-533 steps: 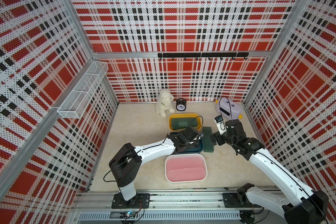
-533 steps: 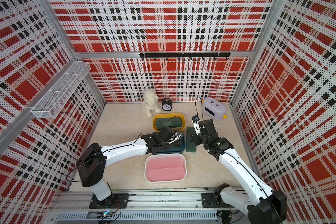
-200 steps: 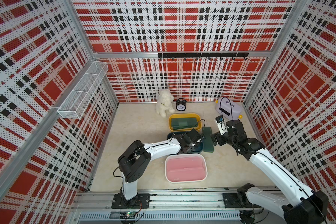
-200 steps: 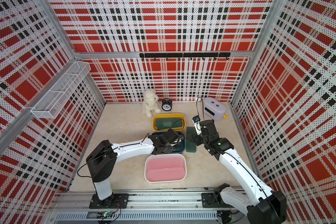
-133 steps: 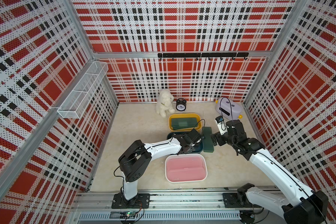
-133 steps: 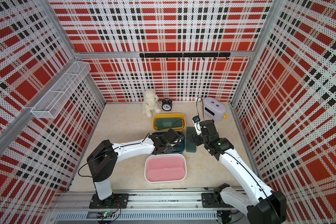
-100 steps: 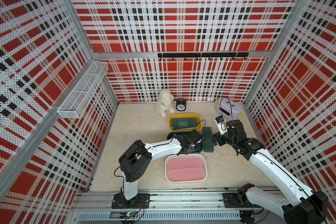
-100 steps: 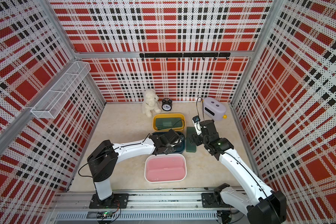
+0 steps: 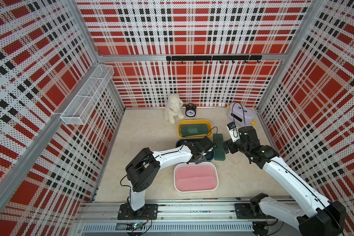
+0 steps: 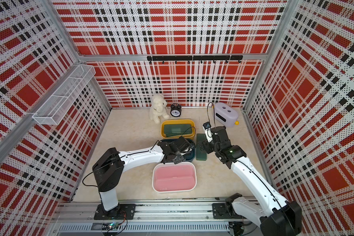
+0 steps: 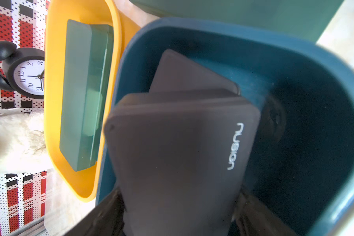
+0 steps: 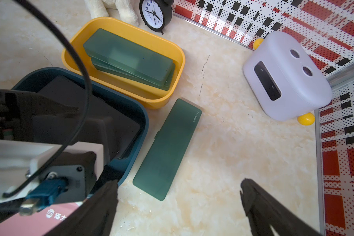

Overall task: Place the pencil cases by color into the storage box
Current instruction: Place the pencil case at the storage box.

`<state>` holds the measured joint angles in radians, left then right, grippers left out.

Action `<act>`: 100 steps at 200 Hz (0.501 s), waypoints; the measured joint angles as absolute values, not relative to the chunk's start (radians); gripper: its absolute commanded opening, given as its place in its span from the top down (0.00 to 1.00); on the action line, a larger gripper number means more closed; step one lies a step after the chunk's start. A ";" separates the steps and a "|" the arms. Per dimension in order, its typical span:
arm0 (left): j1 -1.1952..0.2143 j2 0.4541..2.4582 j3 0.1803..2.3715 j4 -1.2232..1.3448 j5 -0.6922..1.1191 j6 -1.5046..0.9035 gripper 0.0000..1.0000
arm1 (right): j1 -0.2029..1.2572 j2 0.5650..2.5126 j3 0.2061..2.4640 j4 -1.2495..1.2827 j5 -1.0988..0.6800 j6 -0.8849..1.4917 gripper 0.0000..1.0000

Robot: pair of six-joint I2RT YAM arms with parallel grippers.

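Overhead stereo pair, two close wrist views

Top black pencil case [image 11: 178,155], white "nusign" lettering, sits between the left pincer [image 11: 178,206] fingers inside the dark blue tub [image 11: 325,102]; contact unclear. Second black case [image 11: 188,75] underneath, skewed. Yellow tub [image 11: 53,102] just beside holds stacked green cases [image 11: 80,92]. Alarm clock [image 11: 27,75] beyond.

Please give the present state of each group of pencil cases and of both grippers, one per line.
loose green pencil case: flat on the table beside the blue tub, closed
green pencil cases: stacked in the yellow tub
black pencil cases: in the blue tub
pink pencil cases: in the white tub
left gripper: jaws flank the top black case, grip unclear
right gripper: jaws open, empty
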<state>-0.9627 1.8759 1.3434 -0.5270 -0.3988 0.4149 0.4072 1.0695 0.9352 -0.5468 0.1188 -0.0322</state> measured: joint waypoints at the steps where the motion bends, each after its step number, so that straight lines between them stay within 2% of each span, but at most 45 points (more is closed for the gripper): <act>1: -0.963 1.876 1.345 -0.529 -0.399 0.415 0.16 | 0.407 1.069 0.935 -0.547 0.118 -0.032 0.00; 100: -1.016 1.873 1.399 -0.570 -0.395 0.401 0.15 | 0.395 1.070 0.935 -0.546 0.113 -0.032 0.00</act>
